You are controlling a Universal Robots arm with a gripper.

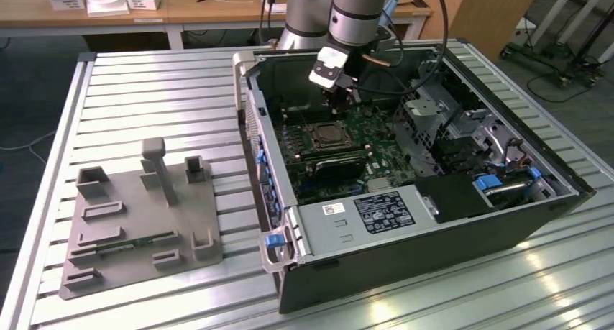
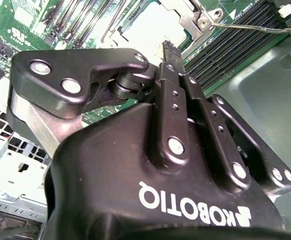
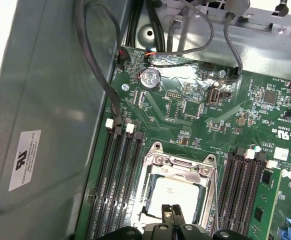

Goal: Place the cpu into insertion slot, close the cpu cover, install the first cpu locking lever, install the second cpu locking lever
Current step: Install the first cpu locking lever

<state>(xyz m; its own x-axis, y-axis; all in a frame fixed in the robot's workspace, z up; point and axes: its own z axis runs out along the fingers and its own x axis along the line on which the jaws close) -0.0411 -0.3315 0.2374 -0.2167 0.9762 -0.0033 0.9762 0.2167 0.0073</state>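
Slatted metal surface point(image 1: 144, 85); open computer case point(image 1: 413, 258) along its exterior-view right edge. My fingers point(image 3: 168, 216) are clenched together just above the cpu point(image 3: 171, 192). It sits in the insertion slot point(image 3: 146, 204), framed by the cpu cover point(image 3: 178, 167).

Slatted metal desk point(image 1: 144, 78): grey moulded plastic fixture point(image 1: 134, 222) on exterior view's left, open black computer case point(image 1: 461, 229) on its right. In case: green circuit board point(image 1: 384, 154) w/ square metal-rimmed insertion slot point(image 1: 330, 136) mid-board. Small flat silver cpu point(image 3: 171, 192) lies in slot, w/in window of thin metal cpu cover point(image 3: 179, 171). Long black memory slots point(image 3: 116, 185) flank both sides. Black end effector point(image 1: 341, 106) just above slot.
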